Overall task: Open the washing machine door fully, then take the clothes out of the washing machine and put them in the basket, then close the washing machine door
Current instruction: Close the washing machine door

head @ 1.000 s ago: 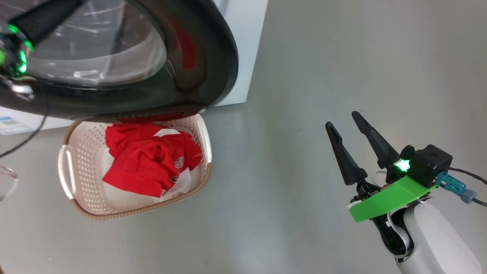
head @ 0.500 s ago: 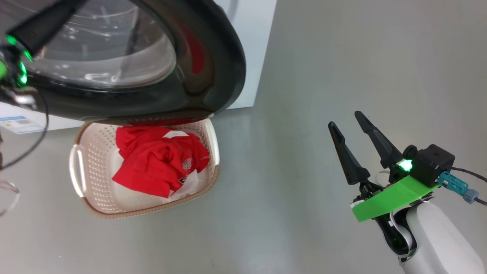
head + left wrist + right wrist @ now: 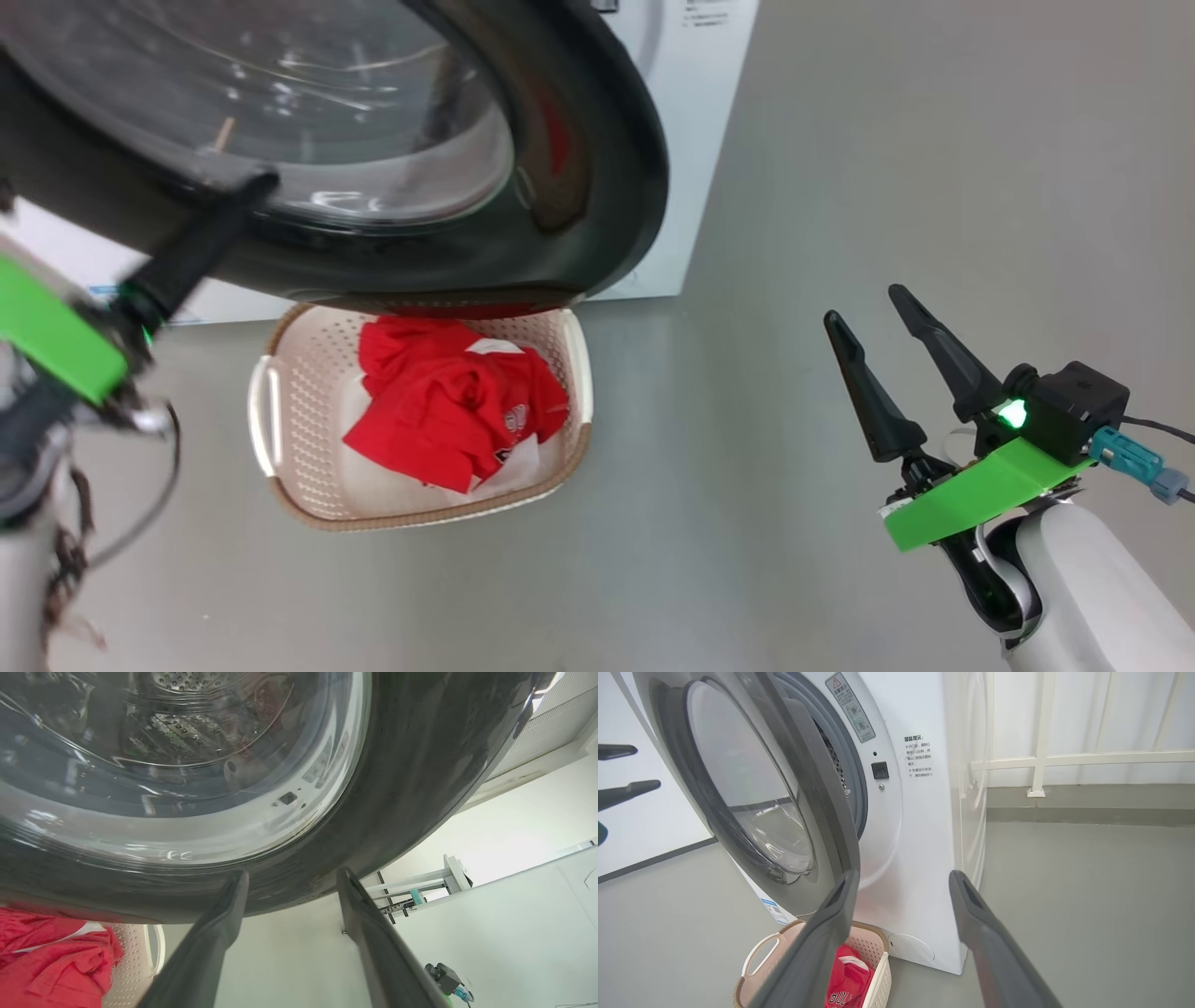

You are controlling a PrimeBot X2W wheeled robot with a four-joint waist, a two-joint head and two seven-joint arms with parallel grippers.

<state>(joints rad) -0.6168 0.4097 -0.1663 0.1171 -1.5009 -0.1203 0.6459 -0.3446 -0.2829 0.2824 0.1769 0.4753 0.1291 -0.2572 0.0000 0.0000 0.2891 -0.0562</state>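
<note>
Now the clothes (image 3: pixel 448 401) lie in the basket (image 3: pixel 420 519) on the floor (image 3: pixel 747 523) beneath the open washing machine door (image 3: pixel 597 187), the left gripper (image 3: pixel 292 875) with fingers apart beside its black rim and the right gripper (image 3: pixel 864 306) likewise spread, empty, well to the right.

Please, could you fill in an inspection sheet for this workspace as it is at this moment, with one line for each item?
Surface: grey floor, smooth.
Job's things: washing machine door open, swung out from the white washing machine; red clothes lie in the basket, which stands on the floor below the door.
Clutter: nothing seen.
Grippers: left gripper open, fingertips at the door's black rim, contact unclear; right gripper open, empty, above the floor.
Cables: dark cable with a teal connector at the right wrist; cable loop by the left arm.
Surroundings: white railing and pale wall.
</note>
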